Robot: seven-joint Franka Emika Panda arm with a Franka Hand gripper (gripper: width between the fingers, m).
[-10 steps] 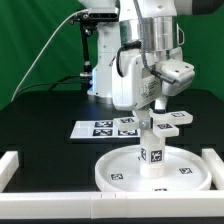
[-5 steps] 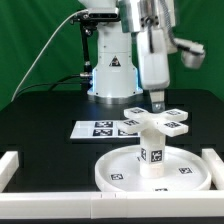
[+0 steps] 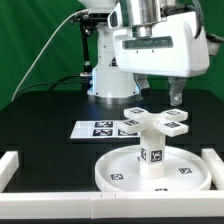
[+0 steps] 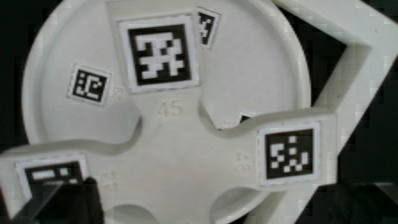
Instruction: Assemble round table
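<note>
The round disc lies flat near the front of the table. The short leg stands upright at its middle, and the cross-shaped base sits on top of the leg. My gripper hangs just above the cross base, open wide and holding nothing. Both fingertips show at the exterior view's right. The wrist view looks straight down on the cross base and the disc, with my gripper open and its fingers clear of the arms on either side.
The marker board lies flat behind the disc. A white blocky rail borders the work area on both sides and along the front. The arm's base stands at the back.
The gripper has opened, let go of the cross base and lifted off it, turning its hand broadside to the camera. The cross base stays on the leg.
</note>
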